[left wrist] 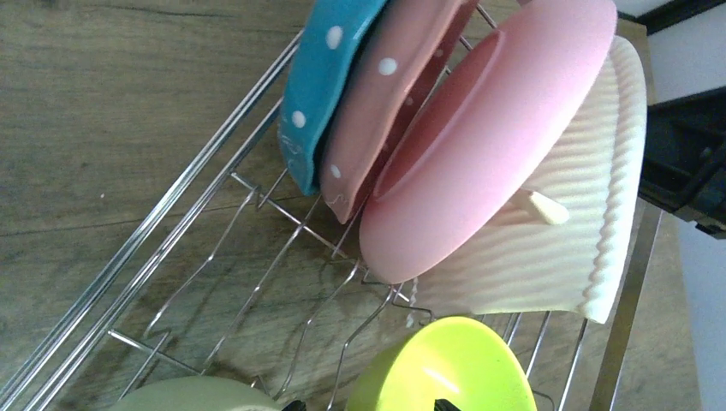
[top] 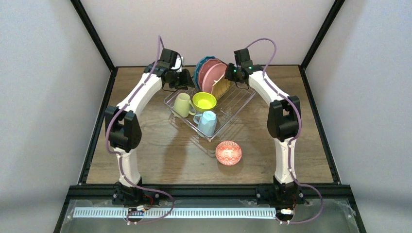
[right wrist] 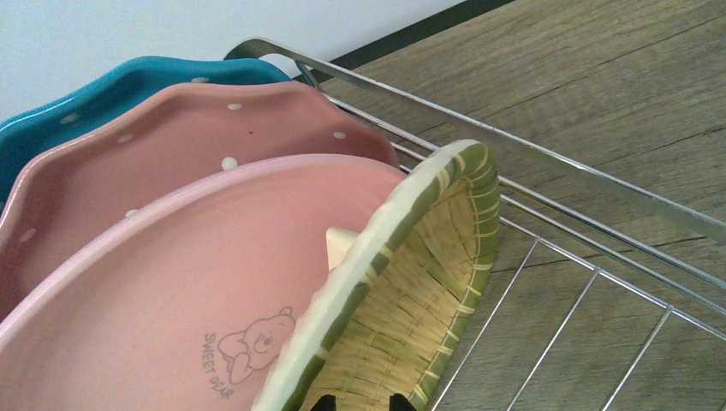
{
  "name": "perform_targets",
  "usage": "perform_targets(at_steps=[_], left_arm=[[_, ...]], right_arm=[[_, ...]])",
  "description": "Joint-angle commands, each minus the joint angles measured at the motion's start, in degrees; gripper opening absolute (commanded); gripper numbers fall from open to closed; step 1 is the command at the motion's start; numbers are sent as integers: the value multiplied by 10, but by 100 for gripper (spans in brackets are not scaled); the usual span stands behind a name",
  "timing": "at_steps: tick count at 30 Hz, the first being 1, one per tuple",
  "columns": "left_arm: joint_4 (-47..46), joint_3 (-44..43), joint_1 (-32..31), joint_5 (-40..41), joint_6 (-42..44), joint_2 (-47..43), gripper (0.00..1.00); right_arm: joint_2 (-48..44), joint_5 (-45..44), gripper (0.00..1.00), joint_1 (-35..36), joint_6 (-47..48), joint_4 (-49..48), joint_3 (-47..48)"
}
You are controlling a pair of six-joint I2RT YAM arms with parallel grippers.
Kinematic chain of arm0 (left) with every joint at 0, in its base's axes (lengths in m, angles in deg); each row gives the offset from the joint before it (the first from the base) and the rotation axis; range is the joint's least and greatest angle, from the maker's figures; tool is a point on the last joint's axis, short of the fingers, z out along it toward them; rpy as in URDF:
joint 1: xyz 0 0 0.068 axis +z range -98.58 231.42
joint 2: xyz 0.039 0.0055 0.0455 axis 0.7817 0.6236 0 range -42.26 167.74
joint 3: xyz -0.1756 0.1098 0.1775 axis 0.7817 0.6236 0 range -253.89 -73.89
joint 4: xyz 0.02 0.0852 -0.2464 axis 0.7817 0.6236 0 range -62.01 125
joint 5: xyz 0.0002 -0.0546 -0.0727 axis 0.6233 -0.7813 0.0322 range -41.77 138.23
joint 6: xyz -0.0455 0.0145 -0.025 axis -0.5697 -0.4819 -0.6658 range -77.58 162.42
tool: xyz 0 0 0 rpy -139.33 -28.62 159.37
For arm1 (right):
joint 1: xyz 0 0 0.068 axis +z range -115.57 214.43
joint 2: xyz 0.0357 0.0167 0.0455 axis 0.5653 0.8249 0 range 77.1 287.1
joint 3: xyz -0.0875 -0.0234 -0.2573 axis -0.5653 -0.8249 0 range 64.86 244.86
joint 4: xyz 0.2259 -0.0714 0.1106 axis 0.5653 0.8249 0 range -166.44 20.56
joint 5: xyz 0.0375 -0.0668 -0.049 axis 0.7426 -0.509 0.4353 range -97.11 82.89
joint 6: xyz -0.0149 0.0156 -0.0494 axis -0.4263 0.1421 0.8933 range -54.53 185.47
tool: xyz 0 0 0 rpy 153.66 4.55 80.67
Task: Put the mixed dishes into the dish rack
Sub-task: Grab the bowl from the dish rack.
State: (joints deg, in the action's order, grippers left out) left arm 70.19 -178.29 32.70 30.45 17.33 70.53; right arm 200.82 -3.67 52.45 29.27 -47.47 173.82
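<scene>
At the left tool (top: 180, 80): spread wide, only two dark tips showing at the bottom edge of the wrist view, gripping nothing. Poised above the far left corner of the dish rack (top: 238, 99), just over the lime bowl (left wrist: 445, 368) and the pale green mug (top: 182, 104).

At the right tool (top: 232, 74): tips close together at the rim of the woven tan plate (right wrist: 411, 300). Cannot tell whether pinching that rim or merely beside it. Hangs over the far end of the rack.

Outward from there, four plates on edge in a row at the far end of the rack, all leaning the same way. First the woven tan plate, then the plain pink plate (right wrist: 171, 282) with a small bear print, then the pink dotted plate (right wrist: 171, 145), and last the blue dotted plate (right wrist: 86, 94).

Nearer in the rack: lime bowl in the middle, pale green mug to its left, light blue mug (top: 208, 122) at the near corner.

Outside the rack, on the wooden worktop (top: 160, 145): the red-patterned bowl (top: 228, 153), upright, near the rack's near corner but apart from it.
</scene>
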Motion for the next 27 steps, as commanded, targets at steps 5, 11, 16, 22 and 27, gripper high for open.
perform_targets(at_steps=[5,11,16,22,27], left_arm=[[54,-38,-30,39,68,25,87],[67,-41,-56,92,86,36,87],[68,-40,-74,129,90,45,86],[67,-39,-90,186,90,55,85],[64,-39,-97,213,89,64,75]], right_arm=[[12,5,34,0,9,1,13],[10,3,34,1,17,3,10],[9,2,35,1,22,3,7],[7,1,35,0,26,2,2],[6,2,35,-2,27,1,-1]])
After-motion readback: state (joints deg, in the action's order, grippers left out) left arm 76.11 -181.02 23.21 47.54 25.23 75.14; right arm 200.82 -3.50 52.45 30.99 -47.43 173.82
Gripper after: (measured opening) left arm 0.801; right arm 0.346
